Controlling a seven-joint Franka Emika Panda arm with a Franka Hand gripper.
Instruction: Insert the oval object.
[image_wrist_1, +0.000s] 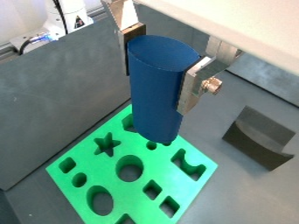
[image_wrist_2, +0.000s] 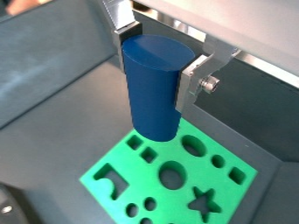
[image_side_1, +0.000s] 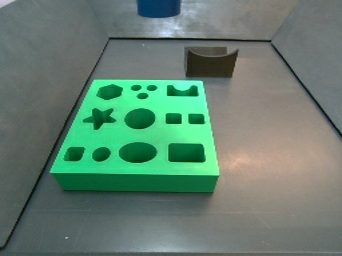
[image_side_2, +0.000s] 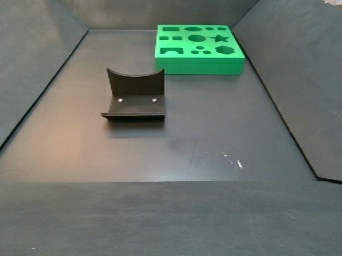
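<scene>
while clamping the oval object (image_wrist_1: 158, 87), the jaws hang above the green block (image_wrist_1: 87, 175).

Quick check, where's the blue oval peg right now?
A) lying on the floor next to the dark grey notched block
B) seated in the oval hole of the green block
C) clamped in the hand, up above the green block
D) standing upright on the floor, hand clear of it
C: in both wrist views the blue oval peg sits upright between the silver fingers of the hand, hanging above the green block, whose holes all look empty in a side view.

Gripper (image_wrist_1: 163, 61) (peg (image_wrist_1: 156, 92) between jaws) above block (image_wrist_1: 87, 171)
</scene>
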